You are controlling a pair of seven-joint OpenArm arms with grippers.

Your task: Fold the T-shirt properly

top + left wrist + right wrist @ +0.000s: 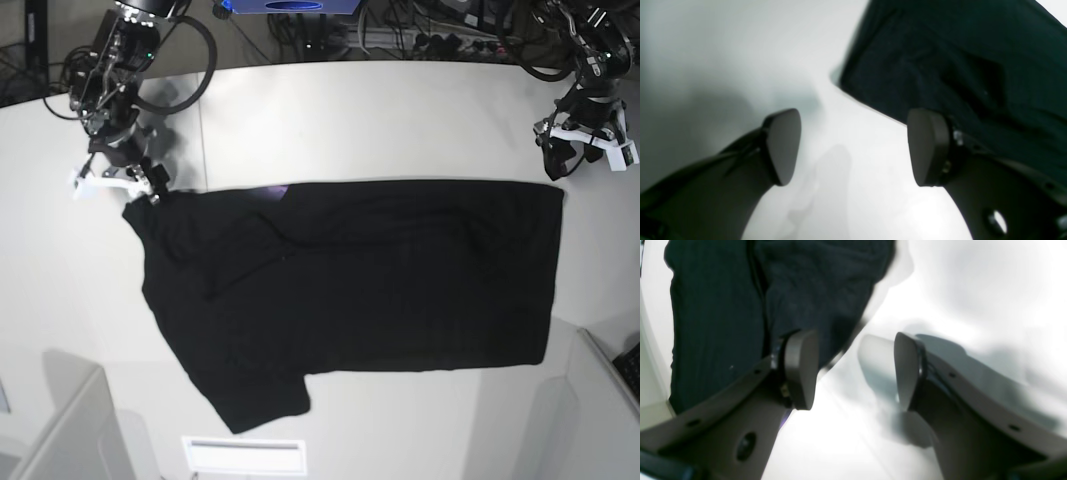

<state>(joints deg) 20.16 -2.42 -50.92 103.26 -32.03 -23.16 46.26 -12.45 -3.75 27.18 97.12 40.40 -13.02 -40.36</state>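
Now the T-shirt (360, 290) lies flat across the desk (380, 110), long axis running side to side, with the open right gripper (853, 370) and open left gripper (853, 146) just outside opposite far corners.

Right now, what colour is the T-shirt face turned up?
Plain black; the T-shirt shows only a small purple sliver at its top edge. Best seen in the base view.

You see the T-shirt (400, 290) is matt black cloth, softly creased, with a fine knit grain close up. Your table (400, 110) is smooth, white and faintly glossy. The left gripper (853, 146) and right gripper (853, 370) carry smooth, matt dark pads (927, 146) that look like plastic.
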